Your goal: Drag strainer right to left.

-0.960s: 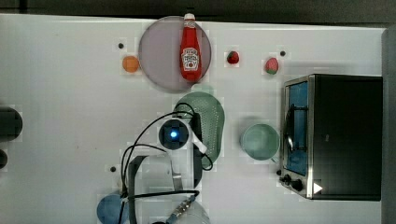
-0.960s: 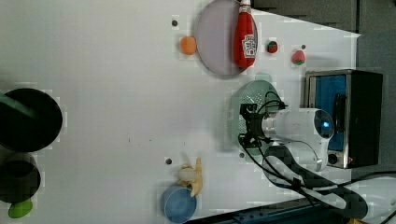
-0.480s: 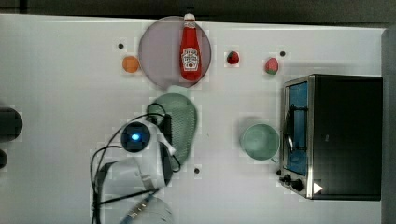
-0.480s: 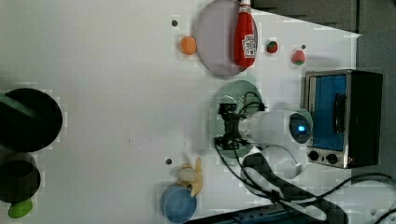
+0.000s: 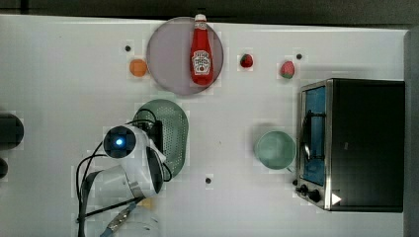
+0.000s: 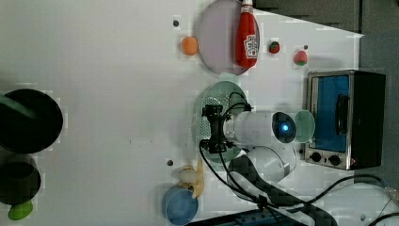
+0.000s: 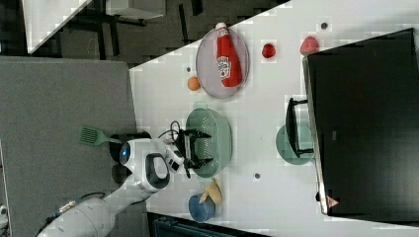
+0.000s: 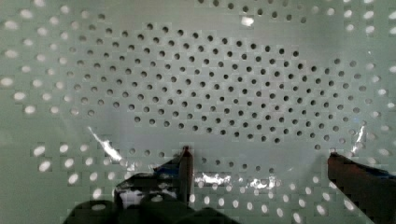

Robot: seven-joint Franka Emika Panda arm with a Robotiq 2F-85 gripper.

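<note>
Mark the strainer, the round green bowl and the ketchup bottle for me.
strainer [image 5: 175, 131], top view, on its holed inner wall.
bowl [image 5: 274, 149], top view, on the middle of its inside.
ketchup bottle [image 5: 201, 59], top view, on its label.

The top view looks straight down on my table [image 5: 59, 74] from high above, with the toaster oven [image 5: 353, 143] at the top view's right. The left view also looks down from high up, slightly off to one side, my arm's base at its bottom edge. The right view stands farther back, taking in the dark floor beyond the table's edge. All three share the strainer [image 5: 170, 136], the ketchup bottle [image 6: 247, 35] and the oven. My wrist view sits very near, facing into the strainer's perforated inside between my fingers [image 8: 184, 168].
</note>
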